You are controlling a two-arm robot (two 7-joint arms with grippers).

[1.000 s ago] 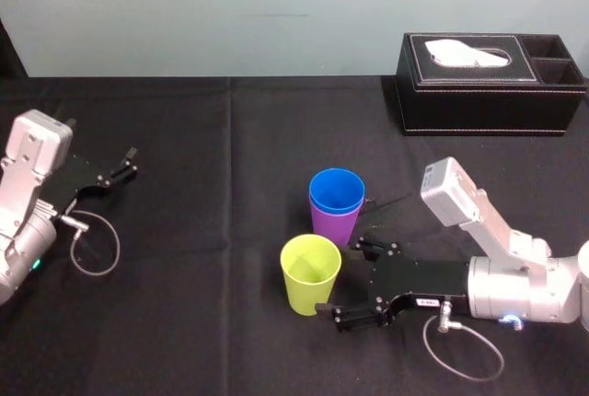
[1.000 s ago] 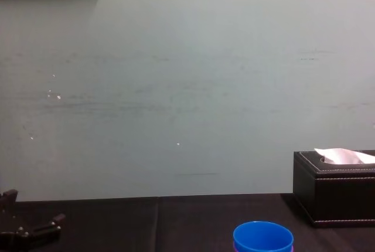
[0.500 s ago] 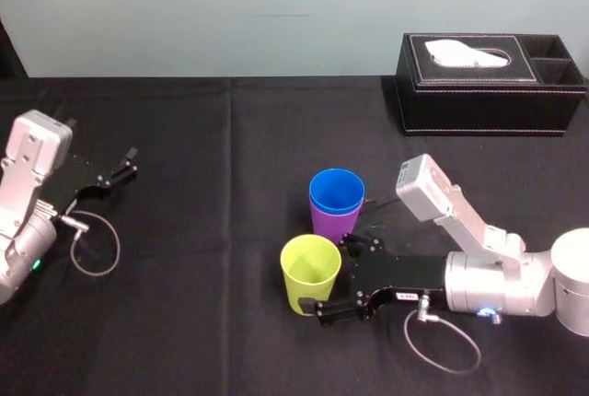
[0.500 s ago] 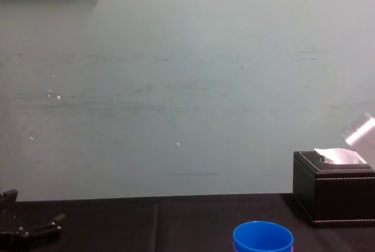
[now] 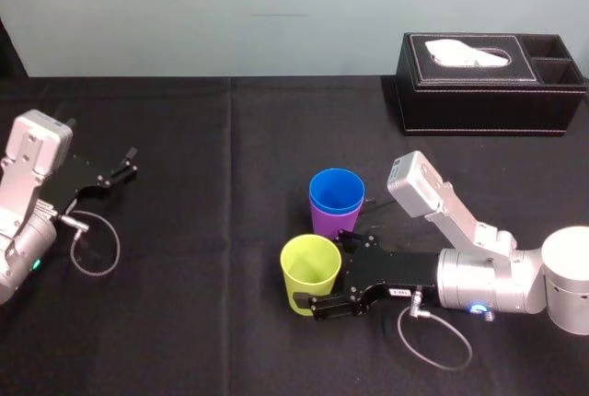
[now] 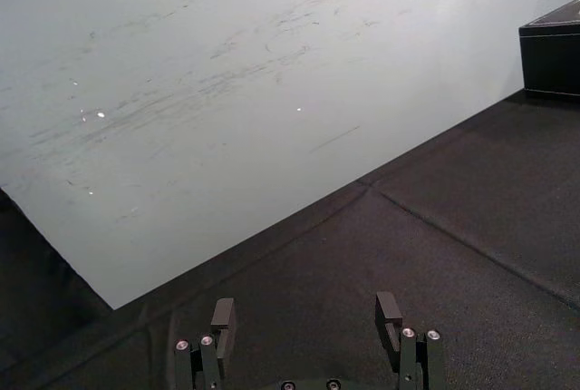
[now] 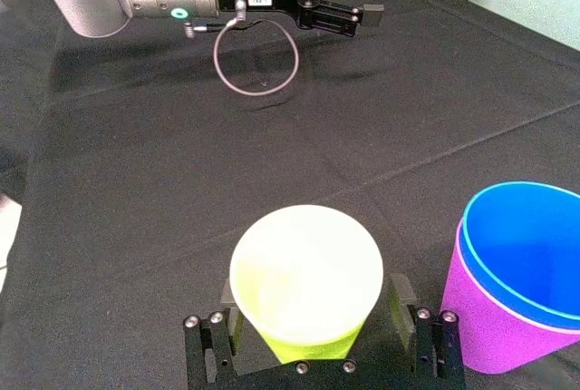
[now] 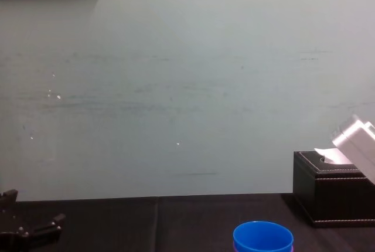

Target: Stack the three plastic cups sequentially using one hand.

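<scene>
Right hand (image 5: 322, 269) advanced astride yellow-green cup (image 5: 308, 262), still open, blue-in-purple stack (image 5: 336, 207) just beside, left hand (image 5: 125, 165) parked

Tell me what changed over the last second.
The right gripper moved left until its open jaws flank the yellow-green cup; no grip is evident yet. That cup, the blue cup nested in the purple cup, and the parked left gripper stayed put.

We note a lone cup (image 5: 311, 273) near the middle of the surface (image 5: 202, 258). The right hand (image 5: 324, 271) comes in from the right, one finger on either side of it. Just behind, slightly right, an inner cup (image 5: 337, 191) sits in an outer cup (image 5: 333, 223). Tissue box (image 5: 488, 83) at far right; left hand (image 5: 127, 164) at the left edge.
</scene>
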